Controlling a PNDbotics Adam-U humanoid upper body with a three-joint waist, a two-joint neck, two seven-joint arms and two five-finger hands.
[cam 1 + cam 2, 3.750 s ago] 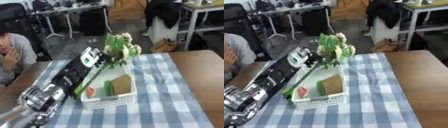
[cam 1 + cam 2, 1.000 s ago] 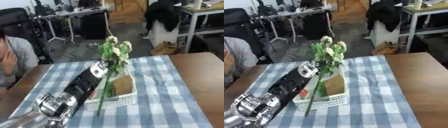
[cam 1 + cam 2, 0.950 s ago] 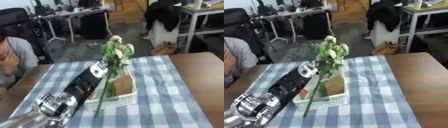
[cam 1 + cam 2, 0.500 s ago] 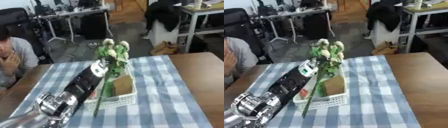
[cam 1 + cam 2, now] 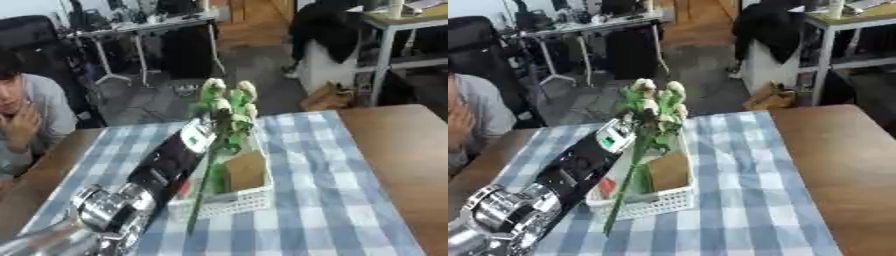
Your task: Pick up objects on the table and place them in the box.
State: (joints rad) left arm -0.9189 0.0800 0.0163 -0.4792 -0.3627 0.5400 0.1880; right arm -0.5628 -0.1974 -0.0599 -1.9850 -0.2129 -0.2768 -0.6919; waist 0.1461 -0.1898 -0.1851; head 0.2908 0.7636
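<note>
Releasing flower stem point(image 5: 206, 185) w/ left hand point(image 5: 213, 131) over white basket point(image 5: 236, 201) w/ brown block point(image 5: 246, 171).

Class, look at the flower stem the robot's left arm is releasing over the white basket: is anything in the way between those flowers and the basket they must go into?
Nothing visible blocks it. The flowers rest across the white basket, whose top is open. A brown block and a red item already lie inside.
</note>
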